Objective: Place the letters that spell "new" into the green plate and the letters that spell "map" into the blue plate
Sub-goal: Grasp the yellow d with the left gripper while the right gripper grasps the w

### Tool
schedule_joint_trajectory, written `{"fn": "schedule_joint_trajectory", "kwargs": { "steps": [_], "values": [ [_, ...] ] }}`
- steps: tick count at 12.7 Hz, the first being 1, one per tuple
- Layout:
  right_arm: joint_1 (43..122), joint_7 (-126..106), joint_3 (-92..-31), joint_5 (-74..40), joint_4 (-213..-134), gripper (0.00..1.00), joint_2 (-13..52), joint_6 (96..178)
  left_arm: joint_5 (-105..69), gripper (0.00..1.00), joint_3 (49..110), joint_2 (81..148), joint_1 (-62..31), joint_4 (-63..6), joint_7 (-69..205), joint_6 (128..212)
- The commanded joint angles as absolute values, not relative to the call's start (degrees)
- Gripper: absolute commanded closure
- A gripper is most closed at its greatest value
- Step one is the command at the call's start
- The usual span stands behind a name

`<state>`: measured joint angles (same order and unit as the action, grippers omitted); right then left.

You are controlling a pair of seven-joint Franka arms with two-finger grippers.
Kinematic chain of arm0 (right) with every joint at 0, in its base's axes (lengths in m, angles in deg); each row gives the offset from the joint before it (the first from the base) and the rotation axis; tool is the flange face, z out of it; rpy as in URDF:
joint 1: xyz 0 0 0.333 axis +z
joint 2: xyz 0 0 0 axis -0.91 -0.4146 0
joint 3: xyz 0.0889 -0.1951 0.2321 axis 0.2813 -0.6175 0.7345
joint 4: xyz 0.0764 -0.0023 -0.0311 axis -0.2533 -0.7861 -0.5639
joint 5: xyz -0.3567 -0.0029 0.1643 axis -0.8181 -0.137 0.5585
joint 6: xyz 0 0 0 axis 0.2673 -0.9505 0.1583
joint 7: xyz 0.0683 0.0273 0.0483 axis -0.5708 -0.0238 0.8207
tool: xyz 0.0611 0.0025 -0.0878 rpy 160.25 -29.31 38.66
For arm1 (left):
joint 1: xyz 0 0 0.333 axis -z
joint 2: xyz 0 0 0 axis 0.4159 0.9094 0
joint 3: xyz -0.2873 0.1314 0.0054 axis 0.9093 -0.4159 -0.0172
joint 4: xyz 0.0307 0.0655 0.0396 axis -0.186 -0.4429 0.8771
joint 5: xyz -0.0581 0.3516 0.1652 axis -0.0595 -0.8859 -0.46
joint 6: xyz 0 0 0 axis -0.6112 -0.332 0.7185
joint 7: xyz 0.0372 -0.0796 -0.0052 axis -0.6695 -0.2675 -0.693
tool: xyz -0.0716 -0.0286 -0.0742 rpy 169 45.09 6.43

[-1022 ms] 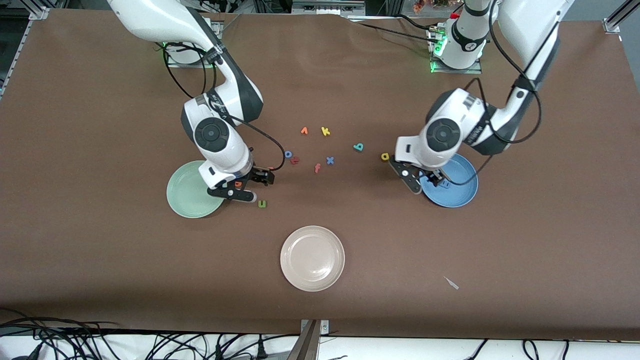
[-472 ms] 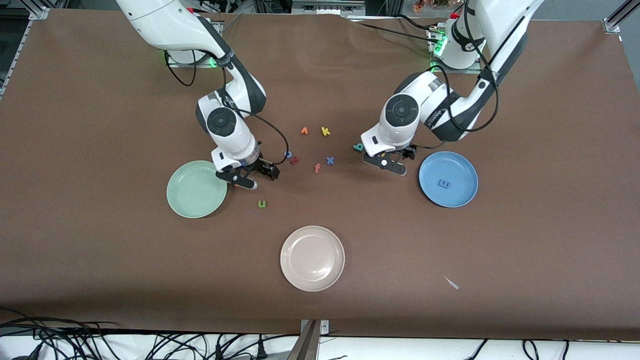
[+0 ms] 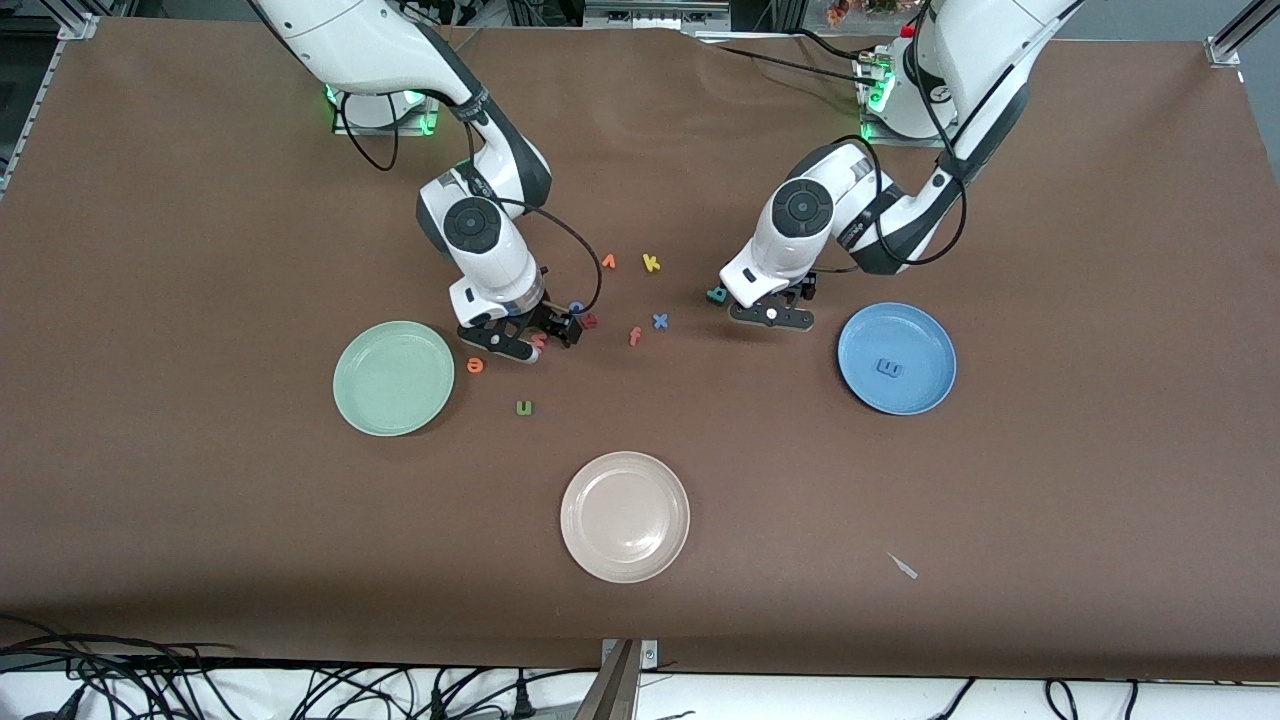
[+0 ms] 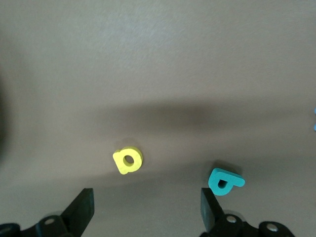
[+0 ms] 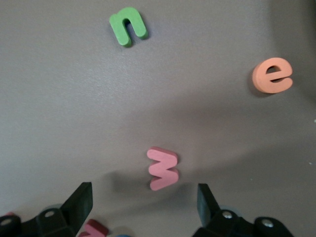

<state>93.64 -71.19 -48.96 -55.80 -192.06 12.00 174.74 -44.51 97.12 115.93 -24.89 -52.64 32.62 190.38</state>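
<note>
In the front view, the right gripper hangs low over the table between the green plate and the group of small letters in the middle. The orange e lies on the table just beside the green plate, not in it, and the green n lies a little nearer to the camera. This plate holds no letter. The left gripper is over the table near the blue plate. The blue m lies inside that plate. The teal p lies on the table just beside the left gripper. A white plate stands nearest to the camera.

In the left wrist view, the left gripper has its fingers spread wide and holds nothing. The yellow a lies on the table between the fingers, touching neither. The teal p lies just beside one finger.

In the right wrist view, the right gripper is also spread wide and empty. The pink w lies flat on the table between its fingers. The green n and the orange e lie well apart from it.
</note>
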Motion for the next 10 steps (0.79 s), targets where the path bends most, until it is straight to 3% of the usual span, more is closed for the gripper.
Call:
{"fn": "schedule_joint_trajectory", "kwargs": {
  "steps": [1, 4, 8, 10],
  "values": [
    [93.7, -72.2, -49.4, -57.3, -193.0, 0.11, 11.5, 177.3, -46.0, 0.13, 97.3, 115.3, -25.8, -53.6, 29.6, 191.3],
    [93.7, -71.7, -50.2, -60.0, -192.9, 0.14, 10.8, 177.3, -46.5, 0.18, 96.7, 116.4, -25.8, -53.3, 29.6, 192.7],
    [93.9, -71.6, -50.4, -60.9, -192.6, 0.42, 10.2, 177.4, -50.0, 0.27, 95.5, 118.7, -26.2, -53.1, 29.5, 195.1],
    [94.2, -71.7, -50.4, -60.9, -192.6, 0.58, 10.2, 177.3, -50.1, 0.39, 95.3, 119.5, -26.2, -53.0, 29.5, 195.3]
  ]
}}
